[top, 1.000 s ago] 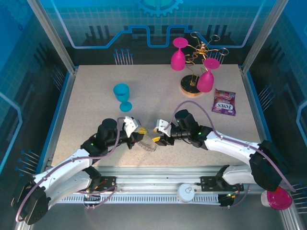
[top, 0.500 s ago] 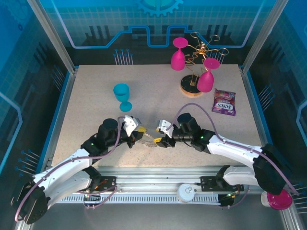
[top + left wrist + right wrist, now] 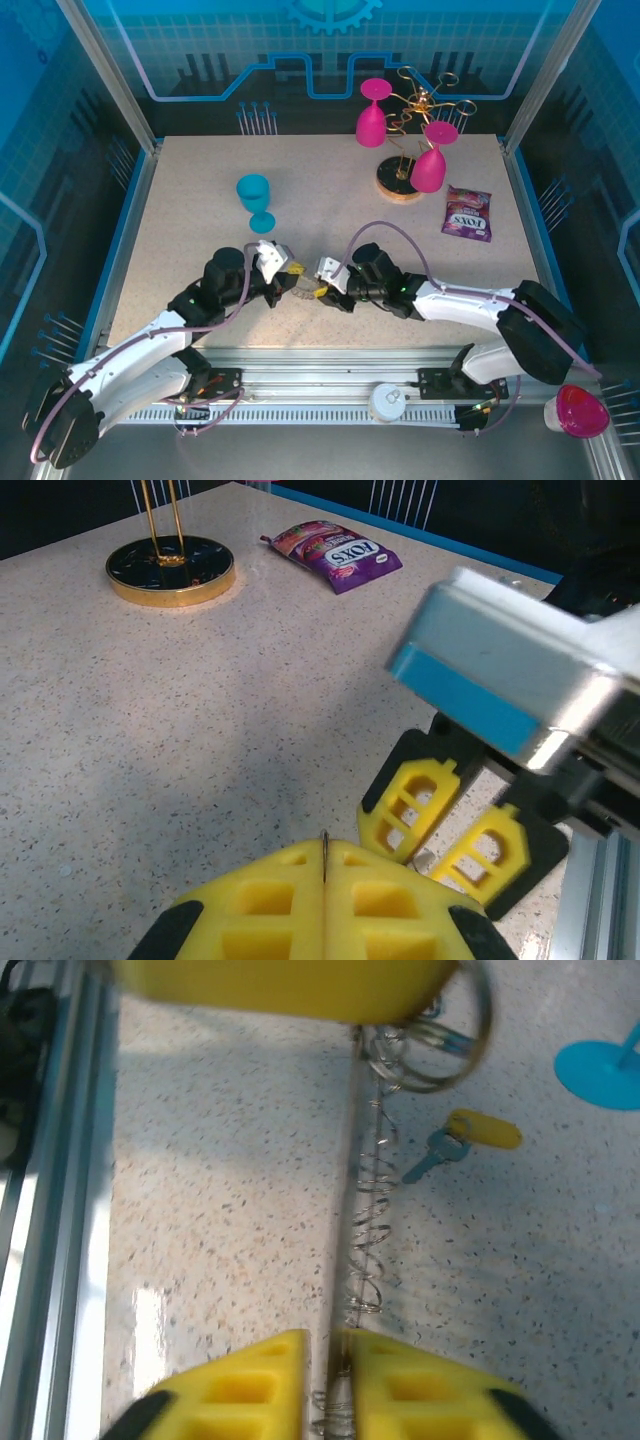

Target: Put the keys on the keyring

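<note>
The keyring (image 3: 352, 1210) stands on edge well above the table near the front edge, a thin dark band with a fringe of wire coils. My left gripper (image 3: 324, 848) is shut on its far edge, and a sliver of metal shows between the yellow pads. My right gripper (image 3: 328, 1345) is closing on the near edge, facing the left gripper (image 3: 288, 283) closely. A key (image 3: 483, 1128) with a yellow head and a short bluish blade sits just right of the coils. Whether it rests on the table or hangs I cannot tell.
A blue goblet (image 3: 254, 200) stands behind the left arm. At the back right are a gold wire stand on a round base (image 3: 398, 180) with two pink goblets (image 3: 430, 160), and a purple sweets packet (image 3: 467, 213). Another pink goblet (image 3: 577, 410) sits off the table, front right.
My right gripper came down and is closing on the keyring's edge. The left gripper kept its hold and barely moved.
</note>
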`<state>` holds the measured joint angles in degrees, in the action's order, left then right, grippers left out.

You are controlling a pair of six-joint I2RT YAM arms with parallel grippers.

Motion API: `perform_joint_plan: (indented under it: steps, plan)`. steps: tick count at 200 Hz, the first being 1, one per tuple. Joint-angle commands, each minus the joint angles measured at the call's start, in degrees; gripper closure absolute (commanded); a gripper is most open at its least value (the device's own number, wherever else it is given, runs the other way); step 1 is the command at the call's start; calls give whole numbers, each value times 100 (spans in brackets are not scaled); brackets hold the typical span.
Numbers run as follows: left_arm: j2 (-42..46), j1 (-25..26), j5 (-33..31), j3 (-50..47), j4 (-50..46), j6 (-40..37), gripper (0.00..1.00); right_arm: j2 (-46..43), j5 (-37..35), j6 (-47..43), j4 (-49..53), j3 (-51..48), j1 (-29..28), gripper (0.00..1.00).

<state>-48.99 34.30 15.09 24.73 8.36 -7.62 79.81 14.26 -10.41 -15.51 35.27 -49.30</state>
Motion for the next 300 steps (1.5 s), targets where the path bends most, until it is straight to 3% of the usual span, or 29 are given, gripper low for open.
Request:
perform_joint_plan:
  steps: [1, 20, 50, 112, 148, 164, 180, 233, 262, 288, 300]
  plan:
    - [94, 33, -135, 146, 280, 132, 100, 34, -281, 169, -622, 209, -126, 100]
    - [58, 68, -343, 204, 143, 127, 100, -50, -446, 360, -566, 279, -199, 100]
    - [-31, 238, -1077, 401, -202, 26, 100, 21, -1085, 882, 789, 917, -290, 100]
    - [-292, 535, -2238, 1038, -1272, 19, 100, 217, -2042, 1816, 2231, 1628, -399, 100]
    - [-392, 546, -2398, 1456, -2171, 49, 100, 253, -2601, 1745, 2734, 1788, -374, 100]
    - [-369, 537, -2369, 1498, -2270, 82, 100, 214, -2374, 1565, 2591, 1758, -391, 100]
    - [-214, 538, -2298, 1197, -1748, 141, 100, 164, -1796, 1442, 2115, 1569, -395, 100]
    - [-297, 521, -2111, 1067, -1472, 331, 100, 115, -1628, 1260, 2055, 1565, -386, 100]
    - [-152, 439, -1819, 880, -1252, 312, 100, 49, -937, 952, 1833, 1366, -369, 100]
    - [-55, 346, -1598, 674, -1015, 141, 100, -162, -483, 749, 1536, 1139, -318, 65]
    - [-27, 266, -1469, 639, -996, 120, 100, -259, -425, 709, 1591, 1105, -195, 60]
